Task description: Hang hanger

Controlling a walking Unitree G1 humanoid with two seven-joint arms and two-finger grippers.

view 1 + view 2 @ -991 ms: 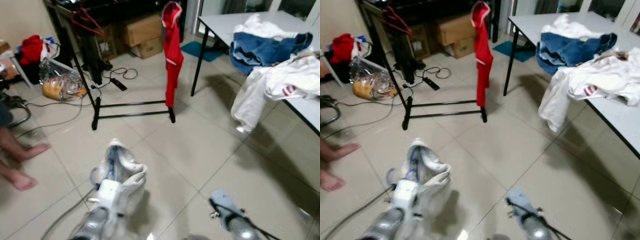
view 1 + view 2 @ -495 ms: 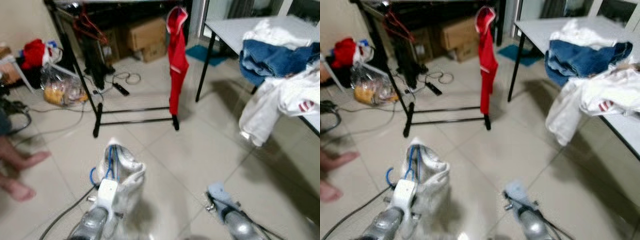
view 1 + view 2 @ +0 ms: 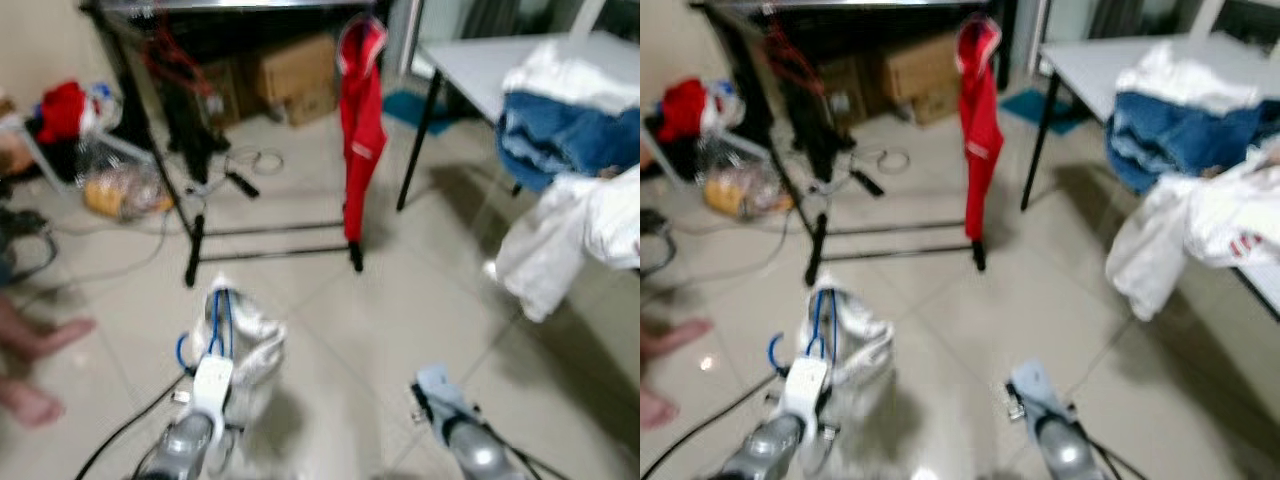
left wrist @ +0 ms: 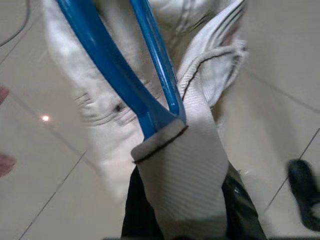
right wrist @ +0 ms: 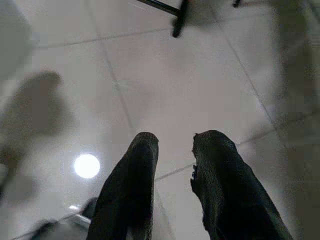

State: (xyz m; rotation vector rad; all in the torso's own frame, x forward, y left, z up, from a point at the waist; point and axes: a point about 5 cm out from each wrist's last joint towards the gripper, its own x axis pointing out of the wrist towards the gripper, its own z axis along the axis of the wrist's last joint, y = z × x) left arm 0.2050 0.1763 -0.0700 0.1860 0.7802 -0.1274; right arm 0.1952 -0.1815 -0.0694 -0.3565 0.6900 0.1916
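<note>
One second on, my view has moved forward. My left gripper (image 4: pixel 172 200) clenches the blue hanger (image 4: pixel 142 85) wearing a white garment (image 3: pixel 245 335); right gripper (image 5: pixel 172 145) empty, parted; rack (image 3: pixel 270 225) at twelve o'clock.

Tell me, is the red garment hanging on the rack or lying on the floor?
Hanging. The red garment hangs straight down from the top of the black rack, its lower end above the floor tiles beside the rack's foot.

Pale glossy tile floor (image 3: pixel 400 300). A white table (image 3: pixel 480 70) with black legs stands far right, heaped with clothes (image 3: pixel 570 120). Cardboard boxes (image 3: pixel 290 70) sit far centre under dark furniture; bags (image 3: pixel 110 185) and cables (image 3: pixel 250 160) clutter the far left.
</note>
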